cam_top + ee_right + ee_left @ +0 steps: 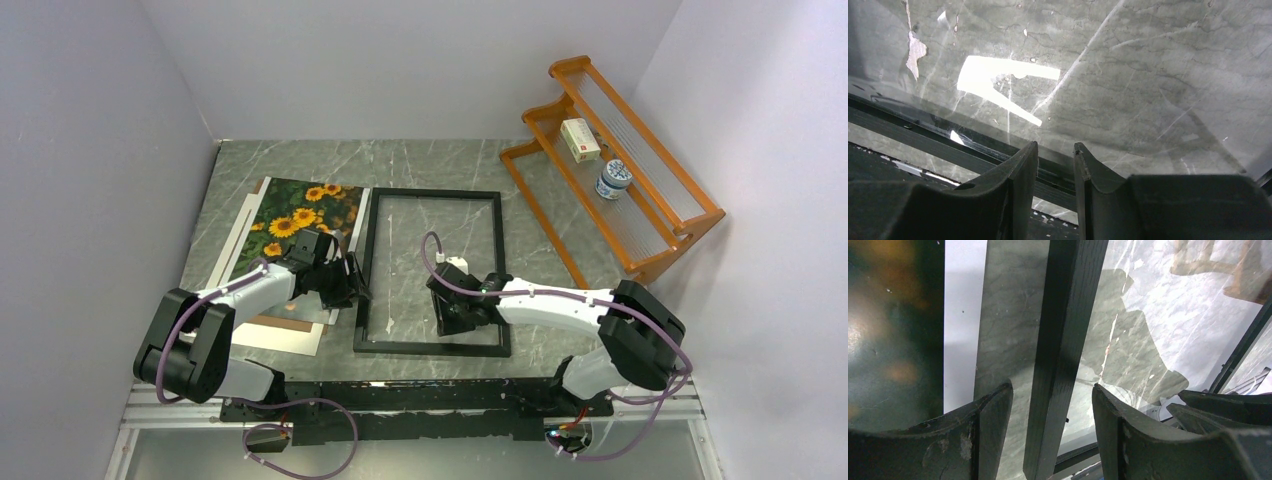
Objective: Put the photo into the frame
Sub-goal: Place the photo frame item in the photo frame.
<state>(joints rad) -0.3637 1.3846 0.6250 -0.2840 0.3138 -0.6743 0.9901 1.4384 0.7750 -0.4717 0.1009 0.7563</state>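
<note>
Photo of sunflowers [300,215] lies 9 o'clock of your black rectangular frame [432,193], uninserted; left gripper [1052,388] released astride its rail, right gripper [1054,147] parted.

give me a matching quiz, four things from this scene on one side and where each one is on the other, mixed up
1 sunflower photo print
2 thin black rectangular picture frame
3 orange wooden rack
4 left claw

a far right corner of the table
b jaws open astride the frame's left rail
c flat, mid-table
d lying left of the frame

Pairs: 1-d, 2-c, 3-a, 4-b
</note>
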